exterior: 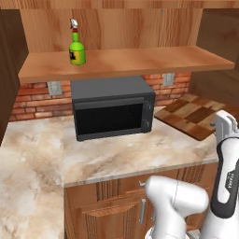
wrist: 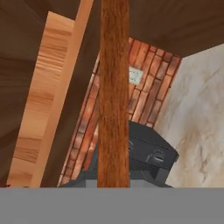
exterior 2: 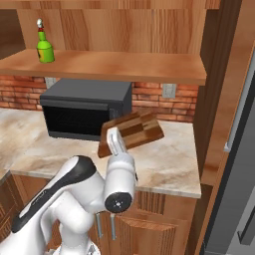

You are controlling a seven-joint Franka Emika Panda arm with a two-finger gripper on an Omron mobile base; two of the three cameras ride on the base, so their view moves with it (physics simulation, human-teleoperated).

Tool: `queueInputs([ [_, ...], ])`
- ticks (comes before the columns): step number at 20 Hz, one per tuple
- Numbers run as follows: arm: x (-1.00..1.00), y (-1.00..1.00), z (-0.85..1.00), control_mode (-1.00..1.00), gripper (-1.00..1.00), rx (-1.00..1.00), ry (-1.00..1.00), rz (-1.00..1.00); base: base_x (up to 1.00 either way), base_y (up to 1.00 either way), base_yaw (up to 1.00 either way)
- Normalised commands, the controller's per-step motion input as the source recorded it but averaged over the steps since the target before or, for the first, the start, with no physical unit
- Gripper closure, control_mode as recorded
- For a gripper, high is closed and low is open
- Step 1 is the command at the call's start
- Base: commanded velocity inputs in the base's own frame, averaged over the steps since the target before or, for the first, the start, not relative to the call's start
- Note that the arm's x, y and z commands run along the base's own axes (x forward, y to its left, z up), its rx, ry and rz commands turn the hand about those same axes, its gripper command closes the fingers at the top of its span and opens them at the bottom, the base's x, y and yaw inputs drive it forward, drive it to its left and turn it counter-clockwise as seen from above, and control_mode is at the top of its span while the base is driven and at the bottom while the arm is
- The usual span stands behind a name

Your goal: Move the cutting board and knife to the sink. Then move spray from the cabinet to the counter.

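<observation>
Gripper (exterior 2: 115, 141) clamped on cutting board (exterior 2: 134, 130)

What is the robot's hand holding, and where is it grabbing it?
The gripper holds the patchwork wooden cutting board by its near edge, lifted and tilted above the marbled counter.

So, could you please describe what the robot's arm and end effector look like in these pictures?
The arm is made of glossy white rounded segments, with dark bands along some links and a dark round cap at one joint. A white link also bears small dark lettering, too small to read. The end effector is a white body with two pale, narrow fingers. No loose cables show.
</observation>
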Motion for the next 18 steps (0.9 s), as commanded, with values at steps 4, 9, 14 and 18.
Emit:
queueInputs([
  [4, -0.74, -0.04, -0.21, -1.00, 1.00, 0.00, 0.02, -0.08, 0.00, 0.00, 0.00],
  [9, -0.43, -0.03, -0.05, -1.00, 1.00, 0.00, 0.08, -0.34, 0.00, 0.00, 0.00],
  [14, 0.12, 0.04, -0.02, -1.00, 1.00, 0.00, 0.08, -0.36, 0.00, 0.00, 0.00],
  [18, 0.72, 0.38, 0.03, -1.00, 1.00, -0.03, -0.16, -0.06, 0.00, 0.00, 0.00],
])
